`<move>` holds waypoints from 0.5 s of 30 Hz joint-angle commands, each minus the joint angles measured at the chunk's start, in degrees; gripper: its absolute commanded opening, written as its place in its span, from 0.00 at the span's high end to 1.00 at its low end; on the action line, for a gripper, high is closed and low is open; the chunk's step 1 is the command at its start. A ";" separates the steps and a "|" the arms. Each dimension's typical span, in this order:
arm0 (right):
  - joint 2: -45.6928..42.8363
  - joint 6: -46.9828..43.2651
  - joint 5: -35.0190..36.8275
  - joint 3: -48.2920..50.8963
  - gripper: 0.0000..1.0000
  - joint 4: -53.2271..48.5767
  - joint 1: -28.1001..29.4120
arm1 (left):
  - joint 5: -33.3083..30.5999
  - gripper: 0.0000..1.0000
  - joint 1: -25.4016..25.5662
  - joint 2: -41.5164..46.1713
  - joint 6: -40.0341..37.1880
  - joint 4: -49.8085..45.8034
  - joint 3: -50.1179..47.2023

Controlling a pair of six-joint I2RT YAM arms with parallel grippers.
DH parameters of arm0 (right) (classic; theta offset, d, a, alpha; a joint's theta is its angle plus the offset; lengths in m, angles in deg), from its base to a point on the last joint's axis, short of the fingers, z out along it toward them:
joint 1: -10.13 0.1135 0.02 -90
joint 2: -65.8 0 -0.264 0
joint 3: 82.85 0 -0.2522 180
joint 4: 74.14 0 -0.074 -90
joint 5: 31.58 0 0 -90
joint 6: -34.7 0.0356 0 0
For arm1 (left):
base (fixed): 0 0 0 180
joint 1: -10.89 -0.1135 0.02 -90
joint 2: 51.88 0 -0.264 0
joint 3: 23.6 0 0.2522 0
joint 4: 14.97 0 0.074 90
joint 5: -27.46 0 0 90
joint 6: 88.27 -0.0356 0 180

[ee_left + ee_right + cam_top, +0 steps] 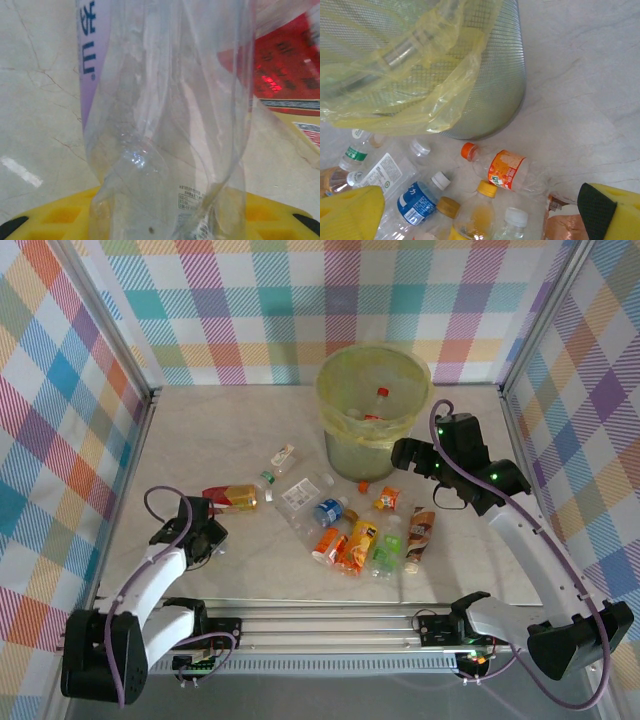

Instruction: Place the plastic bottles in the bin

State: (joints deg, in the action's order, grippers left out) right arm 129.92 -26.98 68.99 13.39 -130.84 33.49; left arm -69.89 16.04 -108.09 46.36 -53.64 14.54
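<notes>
Two tools are working. The left tool (205,533) is squeezing a clear bottle (165,125) low over the tabletop (230,440), far from the bin (350,452). The bottle is crumpling, so I think it is light, thin and squashy. Holding it gently around the middle seems best, since it could slip. The right tool (408,455) is hanging wide open beside the bin, over more bottles (350,530).
</notes>
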 commanded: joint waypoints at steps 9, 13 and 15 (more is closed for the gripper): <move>-1.70 0.87 -7.83 0.31 0.00 4.80 0.29 | -0.86 0.65 -0.49 18.88 -3.80 -9.06 4.73; -1.98 1.26 -11.16 0.45 0.00 6.76 0.29 | 6.33 0.66 -0.40 22.22 -6.91 -5.12 7.09; -2.23 1.74 -12.67 0.86 0.00 8.00 0.27 | 10.26 0.68 -0.13 22.02 -8.00 -2.54 8.72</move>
State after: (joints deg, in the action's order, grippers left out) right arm 128.96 -26.63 60.20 13.50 -126.40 33.49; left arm -66.24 16.04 -86.34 41.83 -59.91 20.22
